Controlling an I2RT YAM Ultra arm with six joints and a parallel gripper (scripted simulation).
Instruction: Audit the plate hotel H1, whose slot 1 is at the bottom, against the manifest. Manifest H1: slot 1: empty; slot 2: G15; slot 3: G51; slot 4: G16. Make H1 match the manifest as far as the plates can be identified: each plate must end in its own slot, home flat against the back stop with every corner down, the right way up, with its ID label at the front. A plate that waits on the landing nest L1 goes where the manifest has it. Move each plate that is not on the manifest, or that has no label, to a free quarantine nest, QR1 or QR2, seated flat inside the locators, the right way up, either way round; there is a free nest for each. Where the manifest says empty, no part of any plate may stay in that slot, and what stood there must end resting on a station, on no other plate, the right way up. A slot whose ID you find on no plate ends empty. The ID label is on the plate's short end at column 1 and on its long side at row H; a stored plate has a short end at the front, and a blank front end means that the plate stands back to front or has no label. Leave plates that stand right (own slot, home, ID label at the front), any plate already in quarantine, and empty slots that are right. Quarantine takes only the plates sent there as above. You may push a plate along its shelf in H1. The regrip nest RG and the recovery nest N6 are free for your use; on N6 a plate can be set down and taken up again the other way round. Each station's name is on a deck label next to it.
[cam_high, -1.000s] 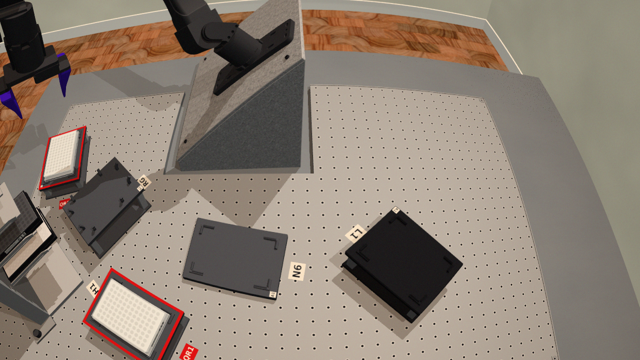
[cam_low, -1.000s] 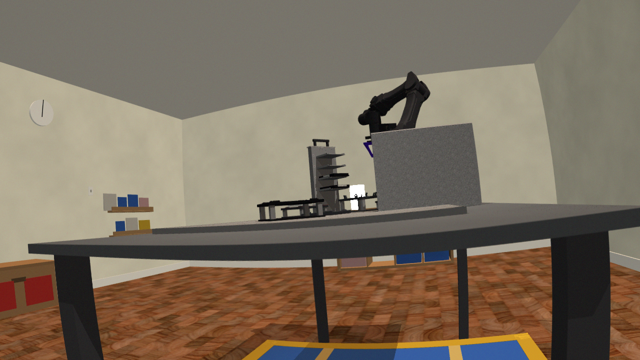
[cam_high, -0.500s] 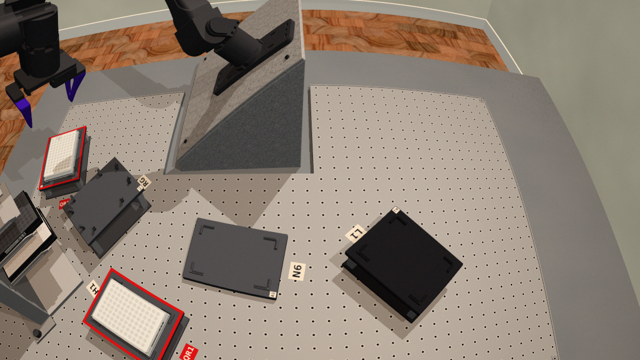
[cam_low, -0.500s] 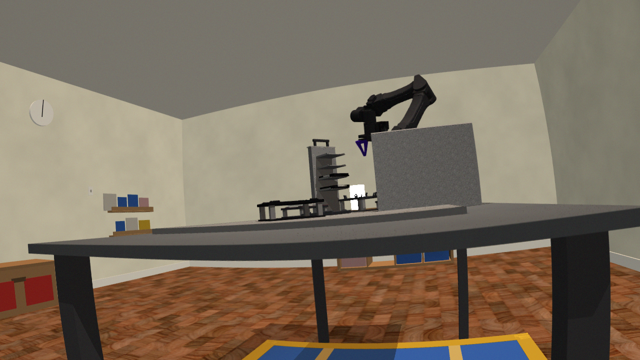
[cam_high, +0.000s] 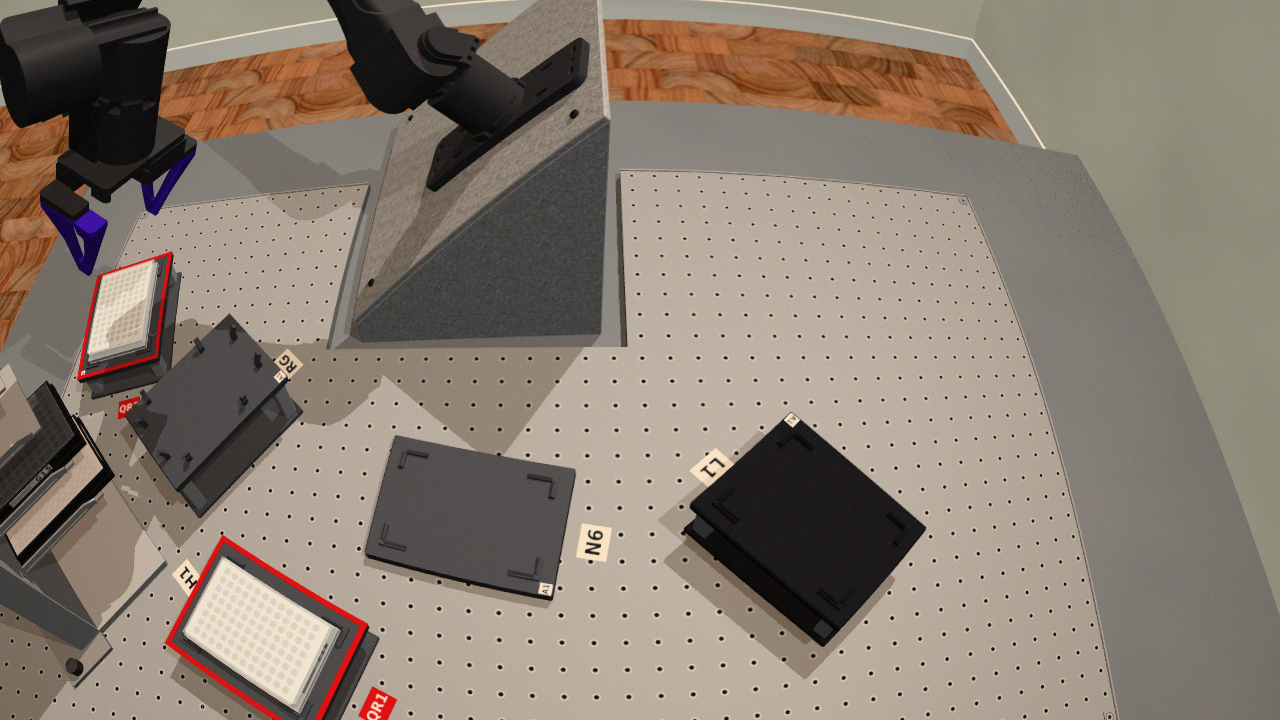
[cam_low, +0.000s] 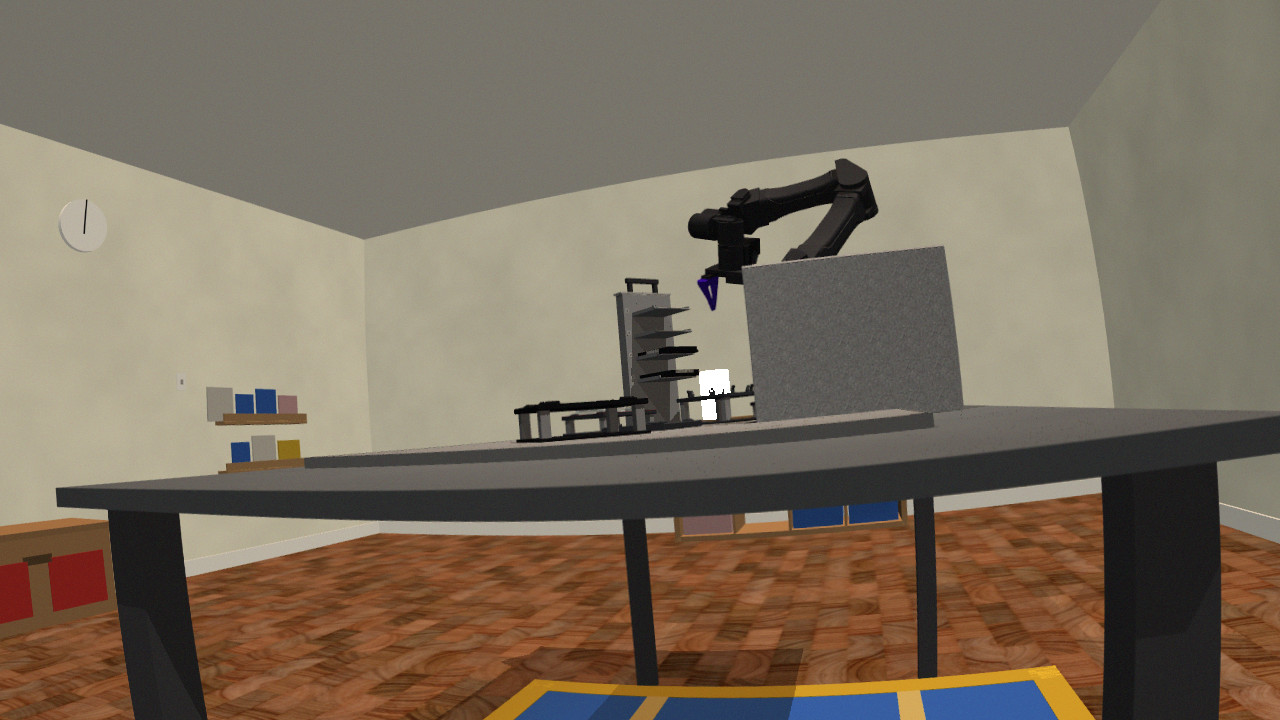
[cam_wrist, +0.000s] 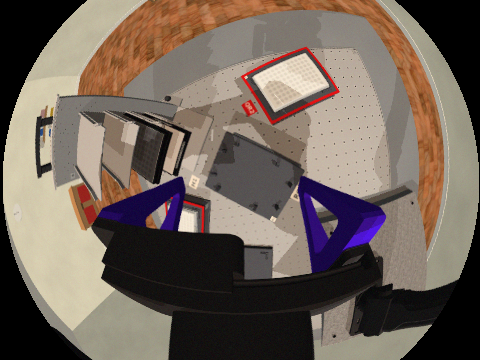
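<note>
My gripper (cam_high: 125, 210) (cam_low: 711, 292) (cam_wrist: 241, 182) is open and empty, high above the deck's far left corner, over the QR2 nest. A white plate (cam_high: 120, 308) (cam_wrist: 191, 218) sits in the red-framed QR2 nest. Another white plate (cam_high: 255, 631) (cam_wrist: 290, 82) sits in the QR1 nest. The plate hotel H1 (cam_high: 44, 465) (cam_low: 646, 358) (cam_wrist: 127, 140) stands at the left edge. Plates show on two of its shelves, one dark-topped and one pale. I cannot read their labels. The landing nest L1 (cam_high: 805, 523) is bare.
The RG nest (cam_high: 210, 407) (cam_wrist: 256, 174) with upright pins stands between QR2 and QR1. The flat N6 nest (cam_high: 469, 514) lies mid-deck. The grey wedge pedestal (cam_high: 501, 205) (cam_low: 850, 331) bearing the arm rises at the back.
</note>
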